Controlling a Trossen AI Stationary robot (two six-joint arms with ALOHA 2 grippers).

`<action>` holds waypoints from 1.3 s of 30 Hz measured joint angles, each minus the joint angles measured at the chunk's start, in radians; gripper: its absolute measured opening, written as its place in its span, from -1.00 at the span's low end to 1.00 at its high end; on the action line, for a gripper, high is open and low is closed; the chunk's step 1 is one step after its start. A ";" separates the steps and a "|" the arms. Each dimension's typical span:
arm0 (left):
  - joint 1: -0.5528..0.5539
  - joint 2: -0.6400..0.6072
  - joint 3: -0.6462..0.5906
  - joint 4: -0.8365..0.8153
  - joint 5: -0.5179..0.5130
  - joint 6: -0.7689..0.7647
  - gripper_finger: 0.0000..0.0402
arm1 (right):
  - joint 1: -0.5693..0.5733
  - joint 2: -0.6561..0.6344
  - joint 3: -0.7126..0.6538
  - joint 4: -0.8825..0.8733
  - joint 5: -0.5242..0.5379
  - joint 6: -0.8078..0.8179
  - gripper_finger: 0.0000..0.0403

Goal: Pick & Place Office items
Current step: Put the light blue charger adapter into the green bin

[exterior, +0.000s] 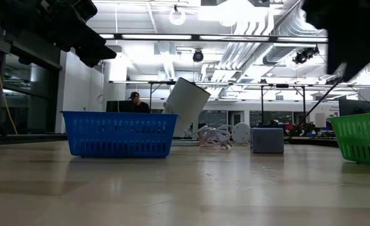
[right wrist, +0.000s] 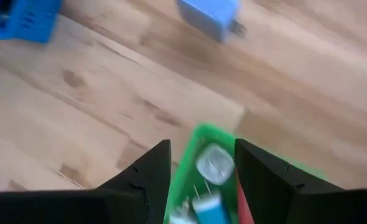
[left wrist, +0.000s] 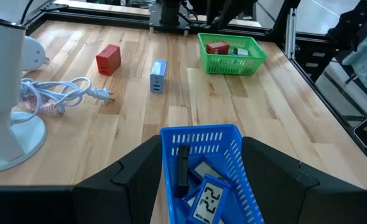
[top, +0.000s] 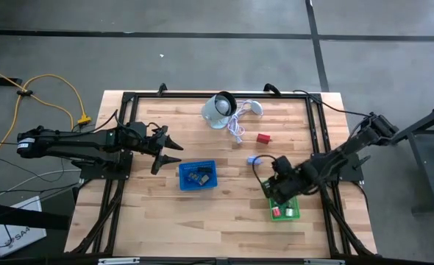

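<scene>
Right gripper [right wrist: 202, 163], jaws parted and empty, hovers over green basket [top: 285, 210]; left gripper [top: 171, 151] waits released beside blue basket [top: 197, 176]; next calls for fetching pale blue block [top: 252, 159] or red block [top: 263, 138].

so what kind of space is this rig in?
Looks like a robotics lab or workshop: a wooden table ringed by a black frame, exposed ducts and strip lights overhead, more benches behind, and a person seated at a monitor.
</scene>
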 joint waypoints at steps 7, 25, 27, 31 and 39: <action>0.000 0.000 0.000 0.000 0.000 0.000 0.05 | -0.137 -0.005 0.000 0.129 0.002 -0.317 -0.19; 0.000 0.000 0.000 0.000 0.000 0.000 0.05 | -0.405 0.025 0.000 0.284 -0.133 -1.018 -0.19; 0.000 0.000 0.000 0.000 0.000 0.000 0.05 | -0.424 0.026 -0.002 0.295 -0.136 -1.128 -0.19; 0.000 0.000 0.000 0.000 0.000 0.000 0.05 | -0.454 0.023 0.000 0.303 -0.134 -1.277 -0.19; 0.000 0.000 0.000 0.000 0.000 0.000 0.05 | -0.501 0.024 0.000 0.287 -0.137 -1.372 -0.19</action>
